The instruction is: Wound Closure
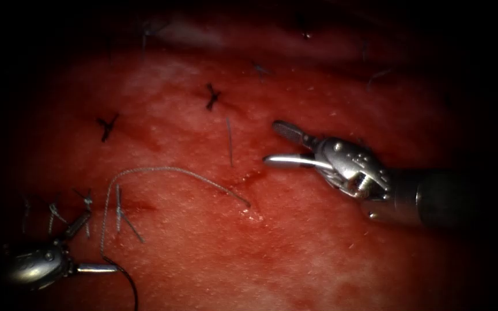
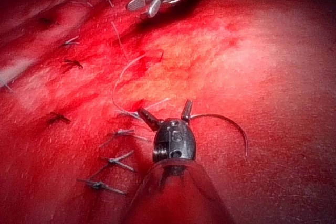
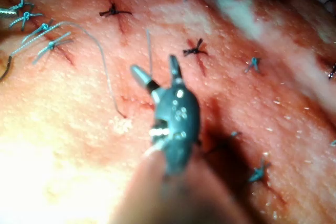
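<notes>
Both drivers are empty right now. The left tool [image 1: 100, 242] sits at 8 o'clock in the endoscope view with its jaws spread in a V, gripping nothing. The right tool [image 1: 271, 142] is at 3 o'clock, jaws also apart, hovering clear of the tissue [image 1: 295, 242]. The needle [image 1: 131, 285] lies loose on the surface, left of the cut [image 1: 240, 181] and just at 5 o'clock off the left tool's lower jaw. In the left wrist view its whole arc [image 2: 231, 121] shows, so we read it as out of the tissue. The thread [image 1: 168, 169] runs from the needle up past the left jaws, arcs over, and goes into the tissue at 5 o'clock from the cut.

Risks as we see them:
- Nothing holds the needle, so any tug on the thread could drag or flip it on the wet surface.
- The thread passes right between the left jaws. Closing there could pinch and fray it.
- The slack loop lies near old knots [image 1: 106, 126] and the cut ends [image 1: 229, 141], so it could snag.
- A blind regrasp could catch the needle at the tip and blunt it.
</notes>
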`<state>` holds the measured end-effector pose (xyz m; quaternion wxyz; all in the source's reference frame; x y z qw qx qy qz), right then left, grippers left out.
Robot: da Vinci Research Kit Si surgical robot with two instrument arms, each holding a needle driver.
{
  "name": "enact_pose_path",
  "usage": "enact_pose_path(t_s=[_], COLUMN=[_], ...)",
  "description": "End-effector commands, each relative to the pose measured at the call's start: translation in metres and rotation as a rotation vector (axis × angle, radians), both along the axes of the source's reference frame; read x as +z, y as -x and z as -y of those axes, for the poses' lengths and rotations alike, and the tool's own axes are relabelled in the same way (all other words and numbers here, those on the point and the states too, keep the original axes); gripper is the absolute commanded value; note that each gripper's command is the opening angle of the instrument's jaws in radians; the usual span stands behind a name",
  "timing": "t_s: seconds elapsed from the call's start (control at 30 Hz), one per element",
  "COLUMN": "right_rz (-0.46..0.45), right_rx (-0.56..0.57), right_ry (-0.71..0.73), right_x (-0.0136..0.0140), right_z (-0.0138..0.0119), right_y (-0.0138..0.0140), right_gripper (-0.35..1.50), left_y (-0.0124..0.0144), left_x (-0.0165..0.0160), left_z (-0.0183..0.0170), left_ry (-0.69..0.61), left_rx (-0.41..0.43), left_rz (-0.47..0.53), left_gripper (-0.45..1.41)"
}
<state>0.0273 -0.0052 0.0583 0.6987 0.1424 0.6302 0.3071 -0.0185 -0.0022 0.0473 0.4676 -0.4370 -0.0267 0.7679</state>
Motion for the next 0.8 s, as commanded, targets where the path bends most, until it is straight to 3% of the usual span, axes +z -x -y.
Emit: enact_pose_path(t_s=[0.03,0.27,0.8], right_rz=[-0.001,0.012,0.015], right_rx=[-0.001,-0.009,-0.010], right_ry=[0.003,0.005,0.005], right_x=[0.0005,0.0007,0.0007], right_z=[0.0000,0.0004,0.0006], right_y=[-0.0011,-0.0016,-0.0018], right_gripper=[1.10,1.08,0.98], left_y=[0.0004,0.0003,0.0001], left_x=[0.0010,0.0011,0.0049], left_z=[0.0003,0.0002,0.0006], left_ry=[-0.047,-0.092,-0.104], left_rx=[-0.007,0.005,0.003], left_rz=[0.064,0.134,0.112], left_gripper=[0.64,0.52,0.76])
